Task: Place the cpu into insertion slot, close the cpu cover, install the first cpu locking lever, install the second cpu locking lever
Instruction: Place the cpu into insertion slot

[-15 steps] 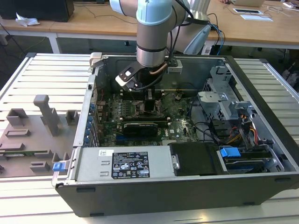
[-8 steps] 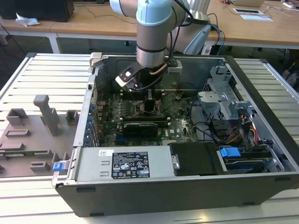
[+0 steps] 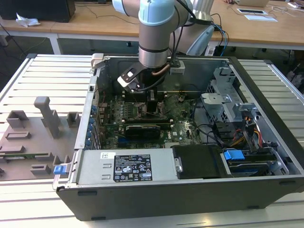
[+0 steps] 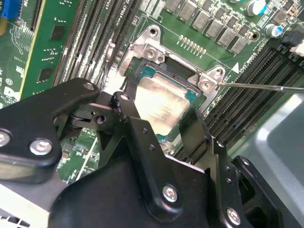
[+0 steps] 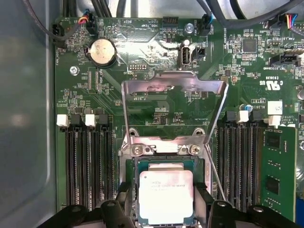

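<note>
The jaws are open around two opposite edges of the cpu, which sits in the insertion slot [image 5: 135, 178] on the green motherboard [image 5: 156, 61]. The cpu cover [image 5: 173, 86] stands tilted up, open. In the exterior view, the arm [image 3: 154, 33] reaches down into the open computer case [image 3: 266, 95].

At the exterior view's left we see a grey fixture tray [image 3: 28, 142] with upright blocks, lying on a slatted metal table [image 3: 52, 71]. The open computer case [image 3: 190, 199] fills the middle of the frame. Along its lower edge sits a grey power supply [image 3: 128, 166], with a small blue tab [image 3: 59, 169] at its left end. Wooden desks [image 3: 95, 21] cross the top. In the first wrist view we see a coin battery [image 5: 102, 51], black memory slots [image 5: 85, 161] and a green memory module [image 5: 275, 166].
</note>
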Available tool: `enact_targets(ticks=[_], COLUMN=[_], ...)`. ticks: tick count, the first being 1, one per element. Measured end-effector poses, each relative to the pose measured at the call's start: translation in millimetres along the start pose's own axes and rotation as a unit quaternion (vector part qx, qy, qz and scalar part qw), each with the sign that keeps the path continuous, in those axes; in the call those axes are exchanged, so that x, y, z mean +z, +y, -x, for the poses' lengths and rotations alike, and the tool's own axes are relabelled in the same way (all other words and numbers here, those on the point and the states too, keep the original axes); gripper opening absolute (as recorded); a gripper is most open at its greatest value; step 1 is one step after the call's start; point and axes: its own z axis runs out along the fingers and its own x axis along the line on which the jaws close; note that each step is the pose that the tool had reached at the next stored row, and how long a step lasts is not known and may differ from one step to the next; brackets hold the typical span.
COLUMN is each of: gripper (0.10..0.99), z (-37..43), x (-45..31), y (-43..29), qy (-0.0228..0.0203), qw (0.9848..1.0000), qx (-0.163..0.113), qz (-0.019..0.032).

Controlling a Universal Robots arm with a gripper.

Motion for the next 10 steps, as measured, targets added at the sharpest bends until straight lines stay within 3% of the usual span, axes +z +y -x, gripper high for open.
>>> enact_targets(ticks=[5,10], gripper=[0.624,0.624], z=[1.3,1.5], x=[-1.0,-5.9], y=[0.0,0.0], qy=[-0.0085,-0.0098], qw=[1.0000,1.0000], qx=[0.000,0.000], qz=[0.0004,0.0004])
